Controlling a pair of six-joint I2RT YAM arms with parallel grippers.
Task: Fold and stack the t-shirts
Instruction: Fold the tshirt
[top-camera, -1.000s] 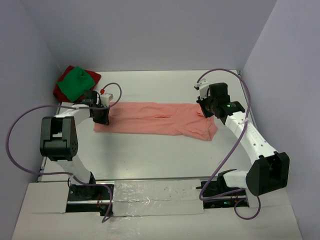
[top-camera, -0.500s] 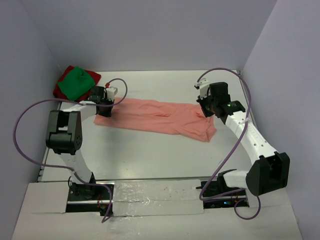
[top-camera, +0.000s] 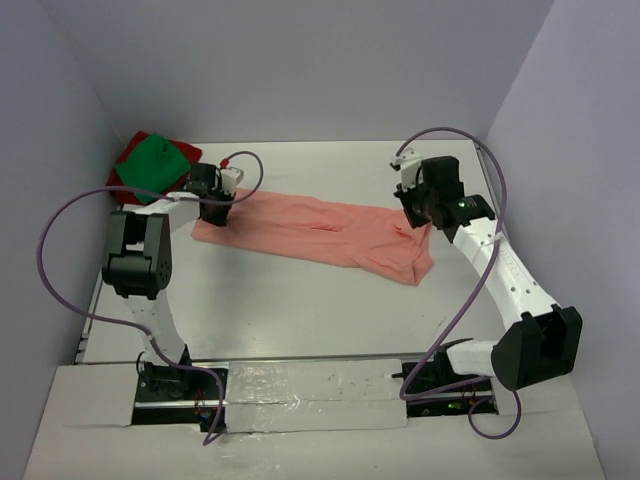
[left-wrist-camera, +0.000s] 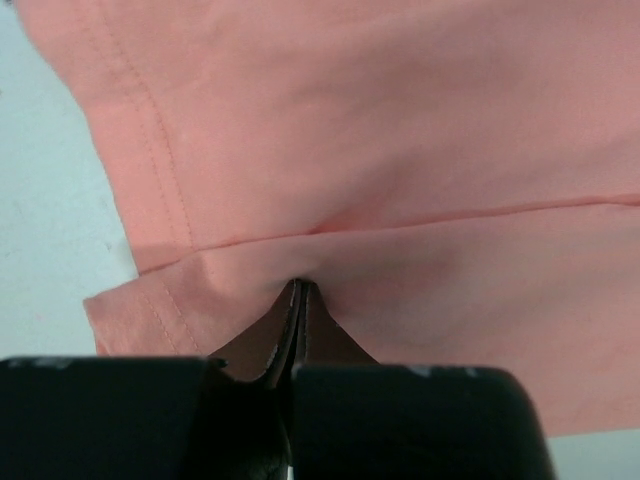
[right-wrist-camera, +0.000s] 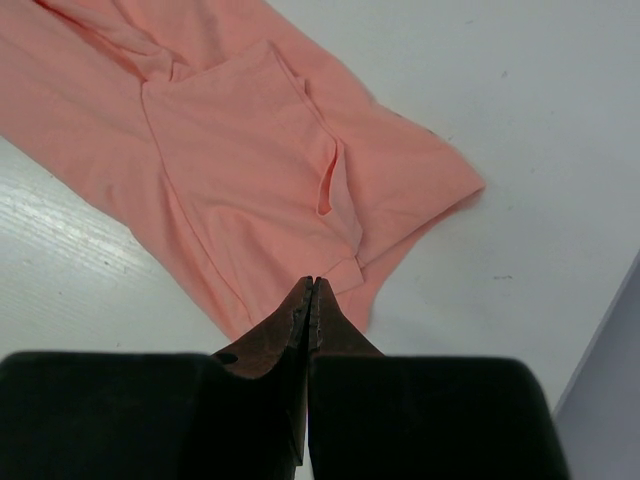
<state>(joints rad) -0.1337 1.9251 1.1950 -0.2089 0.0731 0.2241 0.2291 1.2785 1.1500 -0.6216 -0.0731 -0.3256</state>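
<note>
The salmon-pink t-shirt (top-camera: 310, 230) lies as a long folded band across the middle of the table. My left gripper (top-camera: 213, 208) is shut on its left end; in the left wrist view the cloth (left-wrist-camera: 400, 120) puckers into the closed tips (left-wrist-camera: 300, 285). My right gripper (top-camera: 410, 218) is shut above the shirt's right end. In the right wrist view its tips (right-wrist-camera: 313, 280) meet over the near edge of the cloth (right-wrist-camera: 240, 140), beside a small folded flap. The bright green t-shirt (top-camera: 150, 165) lies on the dark red one (top-camera: 128, 150) in the back left corner.
Lilac walls close in the table at the back and on both sides. The green and red pile sits just behind my left gripper. Purple cables loop above both arms. Bare white table (top-camera: 300, 310) lies between the pink shirt and the arm bases.
My left gripper has pulled the shirt's left end toward the back, so the band now slants. My right gripper has shifted slightly toward the back.
</note>
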